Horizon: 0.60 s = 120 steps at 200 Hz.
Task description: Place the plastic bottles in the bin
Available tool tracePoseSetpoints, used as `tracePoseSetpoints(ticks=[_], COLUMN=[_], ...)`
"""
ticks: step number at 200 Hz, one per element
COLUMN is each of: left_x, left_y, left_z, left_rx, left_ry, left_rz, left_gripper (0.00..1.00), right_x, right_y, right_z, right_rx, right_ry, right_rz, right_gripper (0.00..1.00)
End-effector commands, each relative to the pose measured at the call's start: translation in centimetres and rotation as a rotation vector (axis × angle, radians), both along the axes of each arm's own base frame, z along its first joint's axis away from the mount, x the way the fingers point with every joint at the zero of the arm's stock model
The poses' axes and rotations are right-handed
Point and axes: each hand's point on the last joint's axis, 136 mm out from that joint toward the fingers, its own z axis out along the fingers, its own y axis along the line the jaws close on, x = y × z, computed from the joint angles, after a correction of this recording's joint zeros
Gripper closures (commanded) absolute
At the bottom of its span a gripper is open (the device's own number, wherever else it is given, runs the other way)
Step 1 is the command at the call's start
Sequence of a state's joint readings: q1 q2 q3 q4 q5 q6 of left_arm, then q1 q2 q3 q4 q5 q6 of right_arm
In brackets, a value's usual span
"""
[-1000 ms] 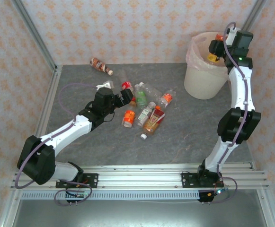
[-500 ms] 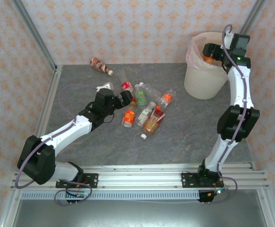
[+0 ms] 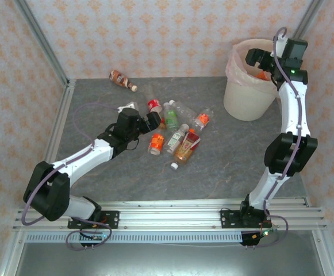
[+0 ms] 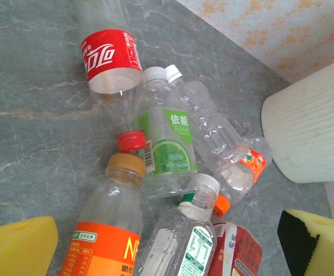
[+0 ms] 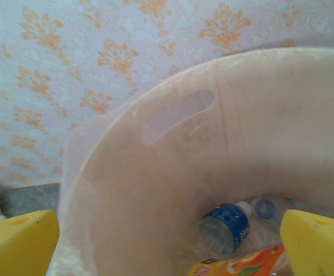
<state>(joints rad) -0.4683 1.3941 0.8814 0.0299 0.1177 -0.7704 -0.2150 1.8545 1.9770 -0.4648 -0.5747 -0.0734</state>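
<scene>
- top view: right gripper (image 3: 257, 57) above bin (image 3: 244, 100), jaws apart, empty; left gripper (image 3: 146, 117) wide open beside bottle cluster (image 3: 175, 138); brown bottle (image 3: 122, 79) well apart, near far wall.
- left wrist: pads (image 4: 17, 247) spread over the cluster, nothing gripped.
- right wrist: blue-label bottle (image 5: 224, 227) and orange-label bottle (image 5: 241, 267) lying inside bin; most of the job judged left.

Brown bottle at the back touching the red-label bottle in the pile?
Apart. The top view shows the brown bottle lying alone, with bare grey table between it and the red-label bottle.

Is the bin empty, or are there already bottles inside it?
Not empty: a blue-labelled bottle and an orange-labelled one lie inside the bin.
</scene>
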Motion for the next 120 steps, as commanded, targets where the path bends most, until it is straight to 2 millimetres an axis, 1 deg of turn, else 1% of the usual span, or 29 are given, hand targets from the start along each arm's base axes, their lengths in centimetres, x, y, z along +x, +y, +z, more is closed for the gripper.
tracePoseSetpoints(ticks=[1,35,49,60,69,80,87,99,120], left_x=[0.4,0.6,0.7,0.8,0.8,0.9,0.9,0.9,1.0], left_y=[0.8,0.7,0.6,0.6,0.6,0.7,0.9,1.0,0.9], left_z=[-0.7,-1.4,-1.7,-1.9,-2.1,-2.6,-2.9,-3.3,-3.7], left_rx=[0.025,0.028,0.030,0.033,0.034,0.039,0.043,0.047,0.046], left_ry=[0.031,0.054,0.063,0.073,0.080,0.096,0.108,0.122,0.134], left_rz=[0.041,0.051,0.050,0.051,0.053,0.067,0.078,0.090,0.088], left_gripper=[0.00,0.00,0.00,0.00,0.00,0.00,0.00,0.00,0.00], right_x=[-1.3,-2.5,-3.1,-3.6,-4.1,-4.7,-5.2,-6.2,-7.7], right_y=[1.4,3.4,4.3,5.3,6.1,7.3,8.6,10.6,12.7], right_z=[3.2,4.3,5.1,5.4,5.2,4.1,3.4,2.1,0.0], right_rx=[0.056,0.138,0.189,0.227,0.265,0.318,0.328,0.319,0.265], right_ry=[-0.077,-0.100,-0.120,-0.116,-0.091,-0.029,0.015,0.072,0.104], right_rz=[0.052,0.098,0.113,0.122,0.108,0.083,0.082,0.082,0.015], right_gripper=[0.01,0.01,0.01,0.01,0.01,0.01,0.01,0.01,0.01])
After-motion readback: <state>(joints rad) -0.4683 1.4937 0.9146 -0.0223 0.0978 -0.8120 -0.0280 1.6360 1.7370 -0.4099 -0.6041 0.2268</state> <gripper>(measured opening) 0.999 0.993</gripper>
